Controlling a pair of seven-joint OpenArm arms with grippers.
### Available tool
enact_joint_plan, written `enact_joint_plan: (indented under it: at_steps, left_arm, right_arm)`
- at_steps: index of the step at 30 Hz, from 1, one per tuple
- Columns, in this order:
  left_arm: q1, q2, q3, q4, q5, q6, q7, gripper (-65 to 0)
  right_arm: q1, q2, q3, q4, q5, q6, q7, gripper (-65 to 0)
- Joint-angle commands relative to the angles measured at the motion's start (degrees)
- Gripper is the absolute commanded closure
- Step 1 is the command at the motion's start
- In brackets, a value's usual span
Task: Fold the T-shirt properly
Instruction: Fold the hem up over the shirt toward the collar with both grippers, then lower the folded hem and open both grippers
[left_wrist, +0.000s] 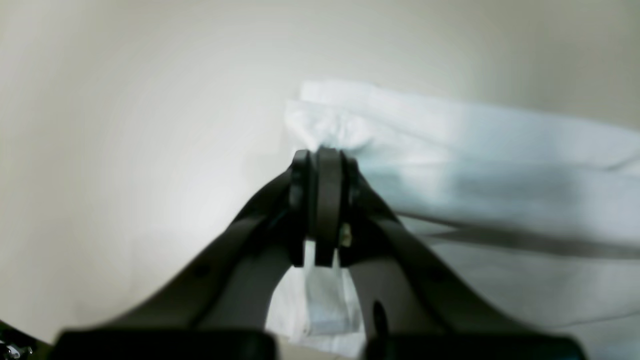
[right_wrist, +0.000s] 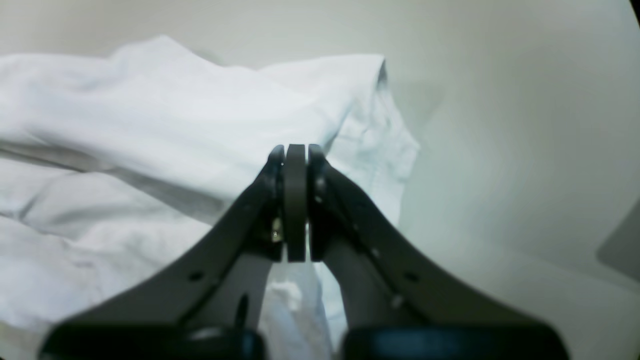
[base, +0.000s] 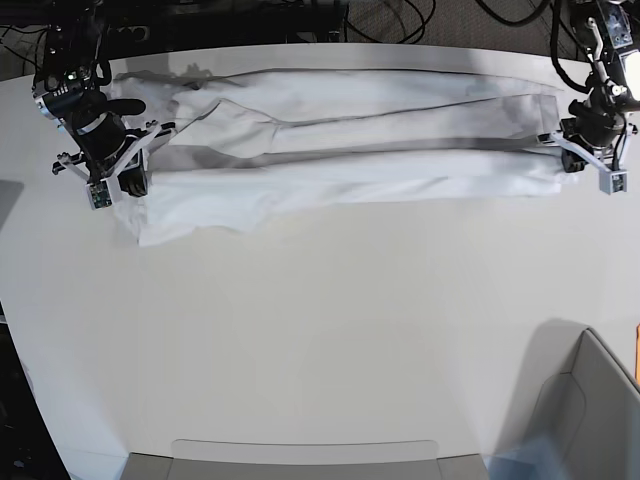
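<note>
- pale grey table (base: 330, 330), bare over its near half.
- white t-shirt (base: 350, 150) stretched in a long band across the far side of the table, doubled lengthwise, slightly wrinkled, one end bunched at base view's left.
- left gripper (left_wrist: 324, 155) at the shirt's end on base view's right, jaws pressed together on a pinch of the shirt's edge.
- right gripper (right_wrist: 296, 150) at the opposite end, jaws likewise clamped, cloth caught between them.
- grey bin corner (base: 590, 410) at base view's lower right.
</note>
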Motion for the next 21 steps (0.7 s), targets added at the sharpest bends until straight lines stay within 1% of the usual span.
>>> enact_joint_plan:
  at_steps: [1, 4, 8, 10, 16, 21]
  left_arm:
    - [0.2, -0.6, -1.4, 1.9, 0.1, 0.2, -0.2, 0.0]
    - [0.6, -0.4, -2.3, 3.0, 0.1, 0.1, 3.4, 0.0]
    - [0.6, 0.3, -2.1, 2.8, 0.1, 0.1, 5.4, 0.0]
    - [0.7, 0.9, -2.1, 2.7, 0.3, 0.1, 5.5, 0.0]
    - [3.0, 0.9, -2.1, 2.3, 0.5, 0.1, 5.5, 0.0]
    - [2.8, 0.9, -2.1, -2.1, 0.6, 0.1, 5.4, 0.0]
  right_arm:
    - [-0.6, 0.8, 0.9, 1.3, 0.4, -0.2, 1.2, 0.0]
    - [-2.0, 0.6, 2.2, 1.3, 0.4, -0.2, 1.2, 0.0]
    - [-4.7, 0.8, 3.1, 1.3, 0.4, -0.2, 1.5, 0.0]
    - [-6.0, 0.8, 3.2, 1.4, 0.4, -0.2, 1.6, 0.0]
    - [-9.9, 0.8, 5.7, 1.4, 0.5, -0.2, 1.7, 0.0]
    - [-10.7, 0.9, 6.0, 1.3, 4.1, -0.2, 1.7, 0.0]
